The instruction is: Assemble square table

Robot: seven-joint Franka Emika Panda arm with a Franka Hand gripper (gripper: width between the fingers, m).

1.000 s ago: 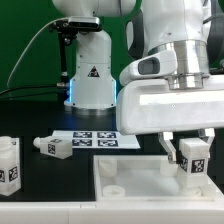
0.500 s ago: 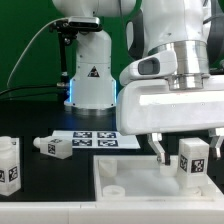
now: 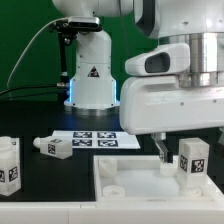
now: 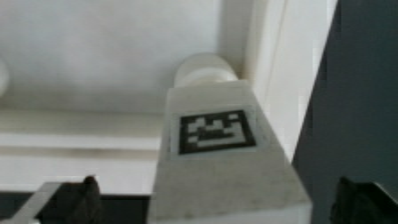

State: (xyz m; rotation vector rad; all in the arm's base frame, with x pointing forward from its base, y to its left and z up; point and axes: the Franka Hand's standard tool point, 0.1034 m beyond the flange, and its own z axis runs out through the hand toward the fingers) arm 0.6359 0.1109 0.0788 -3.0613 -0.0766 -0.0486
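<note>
Leg (image 3: 192,161): stood upright, long axis vertical, on the slab (image 3: 128,180) near its corner at the exterior view's right. A black-and-white tag (image 4: 217,132) is borne on its face. Gripper (image 3: 190,147): held above the leg, jaws spread, nothing pinched.

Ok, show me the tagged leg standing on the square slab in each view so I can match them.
Exterior view: the leg stands upright at a corner of the slab, at the exterior view's right, with its tag facing the camera.
Wrist view: the leg fills the middle, seen along its length, tag showing.
Shared landmark: the slab, whose raised rim runs beside the leg.
</note>
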